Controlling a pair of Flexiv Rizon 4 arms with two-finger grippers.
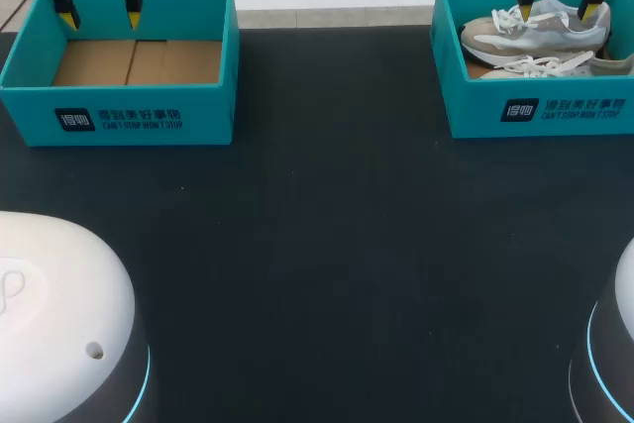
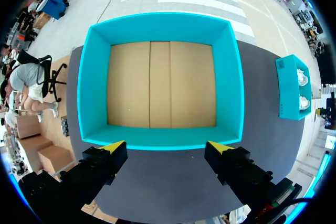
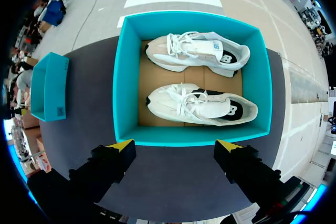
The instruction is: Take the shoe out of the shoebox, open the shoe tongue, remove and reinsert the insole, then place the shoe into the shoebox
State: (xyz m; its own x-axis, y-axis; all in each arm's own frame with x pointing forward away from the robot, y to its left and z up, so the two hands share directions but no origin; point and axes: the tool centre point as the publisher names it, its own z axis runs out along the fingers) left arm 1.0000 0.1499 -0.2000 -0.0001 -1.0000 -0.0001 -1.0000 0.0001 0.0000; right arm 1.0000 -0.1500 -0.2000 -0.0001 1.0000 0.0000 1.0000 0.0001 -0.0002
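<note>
We are looking down over our right gripper into the shoebox. The fingers are standing wide apart and gripping nothing, with the yellow tips just short of the box's near wall. Two pale laced shoes are lying side by side on the cardboard floor, near shoe and far shoe, not touching. Both toes are pointing toward the second box, which is sitting well apart on the dark table.

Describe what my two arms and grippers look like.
The left gripper and right gripper are black, blocky two-finger units with wedge-shaped bright yellow tips. Nearer the camera, each arm shows a rounded white housing edged by a glowing cyan ring.
</note>
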